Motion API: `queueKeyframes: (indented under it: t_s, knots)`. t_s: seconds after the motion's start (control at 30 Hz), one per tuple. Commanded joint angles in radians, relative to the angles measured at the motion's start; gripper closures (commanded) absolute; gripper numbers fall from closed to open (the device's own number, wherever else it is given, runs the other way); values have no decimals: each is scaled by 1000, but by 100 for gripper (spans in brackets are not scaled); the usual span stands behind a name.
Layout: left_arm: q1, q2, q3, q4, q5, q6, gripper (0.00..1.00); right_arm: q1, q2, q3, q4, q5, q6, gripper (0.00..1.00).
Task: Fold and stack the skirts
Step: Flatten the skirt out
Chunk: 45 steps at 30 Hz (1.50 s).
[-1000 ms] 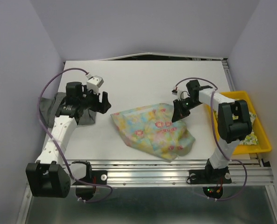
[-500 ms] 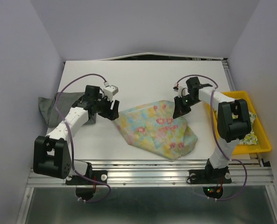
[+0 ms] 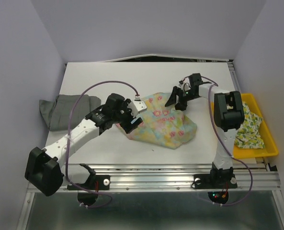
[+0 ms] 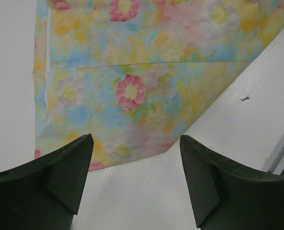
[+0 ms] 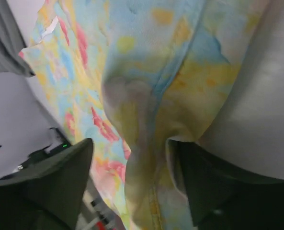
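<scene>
The pastel yellow-blue skirt with pink flowers [image 3: 166, 123] lies folded mid-table. My left gripper [image 3: 133, 122] hovers open just off its left edge; in the left wrist view the skirt [image 4: 132, 72] lies ahead of the left gripper [image 4: 137, 163], with bare table between the fingers. My right gripper [image 3: 176, 100] is at the skirt's far edge. In the right wrist view a fold of the skirt [image 5: 146, 120] hangs between the jaws of the right gripper [image 5: 132, 187], which stand apart, a gap showing beside the left finger [image 5: 60, 182]. The grey skirt [image 3: 65, 111] lies at the left edge.
A yellow tray [image 3: 272, 145] at the right edge holds the pale skirt with green-yellow print [image 3: 249, 128]. The white table [image 3: 108, 76] ends at a metal rail [image 3: 180, 172] along the front. Walls close in on three sides.
My left arm swung right from the grey skirt to the flowered skirt's left edge. My right gripper carried the skirt's edge back and left, then its jaws parted. The skirt is more compact.
</scene>
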Motion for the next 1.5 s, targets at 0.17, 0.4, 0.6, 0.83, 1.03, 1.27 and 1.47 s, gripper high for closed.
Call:
queueKeyframes:
  t_s: [0.17,0.4,0.6,0.83,1.03,1.27,1.47]
  knots:
    - [-222,67,-44,85,-174,251,15,-14,-77,165,-219,122,-262,13]
    - [-337,227,-1,129,-172,380,16,-14,-192,72,-397,271,-417,13]
    - [-363,380,37,156,-223,445,18,-23,-238,-45,-445,322,-444,13]
    - [-377,436,43,178,-202,489,24,-32,-245,-154,-426,368,-451,14]
    - [-351,404,158,-56,47,466,100,-32,-231,-134,-423,320,-472,18]
    - [-99,550,531,-432,519,350,100,-32,-209,-129,-396,293,-461,35]
    - [138,1082,994,-790,780,296,100,-32,-168,-60,-373,309,-441,37]
